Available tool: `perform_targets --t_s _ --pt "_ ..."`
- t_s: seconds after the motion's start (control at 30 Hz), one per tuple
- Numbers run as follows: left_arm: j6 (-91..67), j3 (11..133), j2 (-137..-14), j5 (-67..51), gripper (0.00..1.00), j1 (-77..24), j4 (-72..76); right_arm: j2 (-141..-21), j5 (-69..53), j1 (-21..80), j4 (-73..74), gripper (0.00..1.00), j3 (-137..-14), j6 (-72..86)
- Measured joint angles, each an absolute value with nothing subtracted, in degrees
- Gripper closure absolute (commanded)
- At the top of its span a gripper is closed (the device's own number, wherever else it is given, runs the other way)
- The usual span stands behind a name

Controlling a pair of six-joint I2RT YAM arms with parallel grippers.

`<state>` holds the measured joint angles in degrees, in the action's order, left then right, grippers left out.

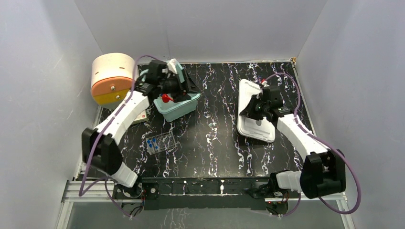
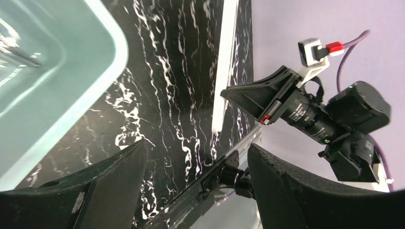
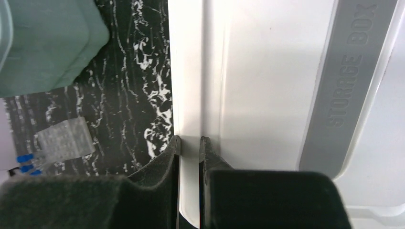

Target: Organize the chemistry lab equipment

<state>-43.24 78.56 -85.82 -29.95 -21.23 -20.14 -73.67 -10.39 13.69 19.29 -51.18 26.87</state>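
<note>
Light even, diffuse, from above; shadows on counter (image 1: 215, 138) faint. Storage-box lid (image 3: 267, 81) near blown-out white. Right pincer fingers (image 3: 162, 181) soft, out of focus. Left wrist view bowed at edges.

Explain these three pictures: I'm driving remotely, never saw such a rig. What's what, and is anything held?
Two robot arms stand at the table's near edge. The wide picture looks down from above and behind them; the other two come from a camera on each wrist. The left end effector is open and empty, by the teal bin, which holds a red-nozzled bottle. The right end effector is clamped on the rim of the white lid. A clear rack of blue-capped vials lies on the table.
</note>
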Motion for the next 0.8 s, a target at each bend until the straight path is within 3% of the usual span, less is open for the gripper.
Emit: perform_targets --t_s 0.23,0.47,0.57,0.73,0.8 --pt "-45.06 84.44 -99.24 -31.40 0.27 -29.67 -17.30 -70.54 -14.11 14.02 15.14 0.87 -48.84 34.09" --pt "-48.53 89.89 -107.00 -29.93 0.16 -33.08 -13.65 -69.80 -20.14 14.94 10.39 0.87 -47.97 34.48" --pt "-49.74 92.36 -109.93 -28.51 0.16 -34.06 -12.05 -69.04 -23.14 15.49 8.82 0.87 -47.37 34.35" --pt "-52.51 96.12 -114.69 -27.42 0.34 -35.79 -10.68 -69.06 -27.24 16.56 6.90 0.86 -47.35 33.87" --pt "-53.93 96.79 -115.87 -27.22 0.46 -36.56 -10.46 -69.91 -28.36 17.45 6.59 0.85 -47.37 33.08"
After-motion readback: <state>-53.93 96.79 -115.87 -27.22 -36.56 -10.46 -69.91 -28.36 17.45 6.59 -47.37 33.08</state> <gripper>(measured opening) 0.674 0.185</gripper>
